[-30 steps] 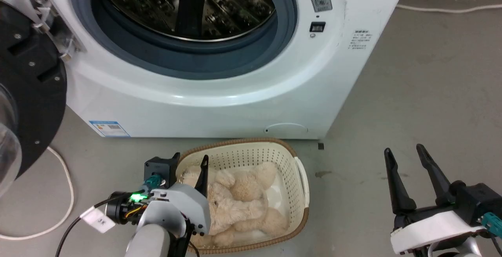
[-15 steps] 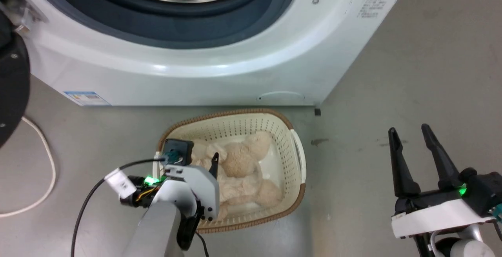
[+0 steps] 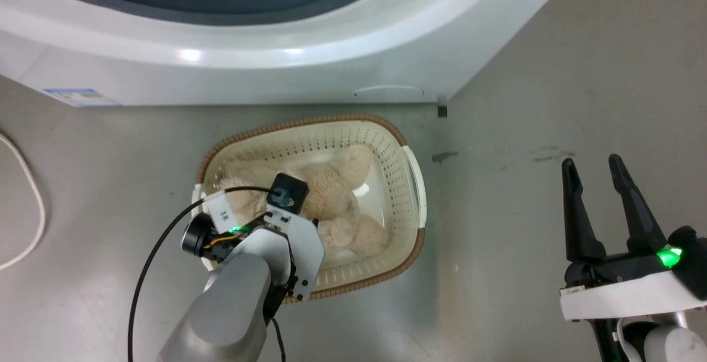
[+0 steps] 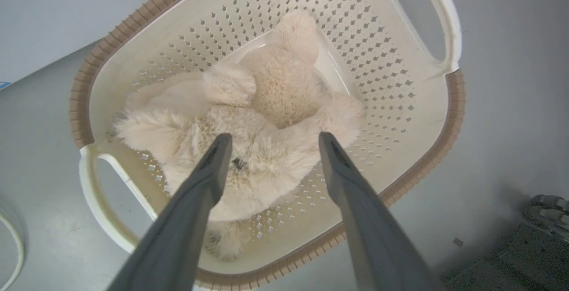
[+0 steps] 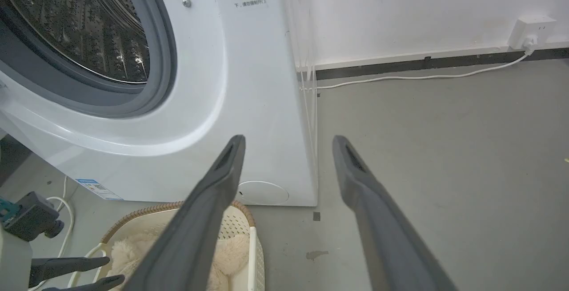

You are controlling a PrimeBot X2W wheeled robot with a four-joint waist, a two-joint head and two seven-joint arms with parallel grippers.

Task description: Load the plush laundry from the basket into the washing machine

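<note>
The cream plush laundry (image 3: pixel 345 182) lies in the basket (image 3: pixel 406 185) on the floor, just in front of the white washing machine (image 3: pixel 276 69). My left wrist hangs over the basket's near left part and hides its own fingers in the head view. In the left wrist view my left gripper (image 4: pixel 274 136) is open, pointing down, its fingertips still well above the plush (image 4: pixel 271 86) in the basket (image 4: pixel 453 117). My right gripper (image 3: pixel 592 161) stands open and empty over bare floor at the right. The right wrist view shows the steel drum (image 5: pixel 89 29) and the basket (image 5: pixel 253 242).
A white cable (image 3: pixel 25 196) loops on the floor at the left. A black cable (image 3: pixel 146 265) trails from my left wrist. Another white cable (image 5: pixel 422 77) runs along the wall to a socket (image 5: pixel 531 29). Grey floor stretches right of the washer.
The head camera has tilted down, so the washer's opening slid out at the top. My left gripper has moved in over the basket and down towards the plush. The right gripper has stayed open.
</note>
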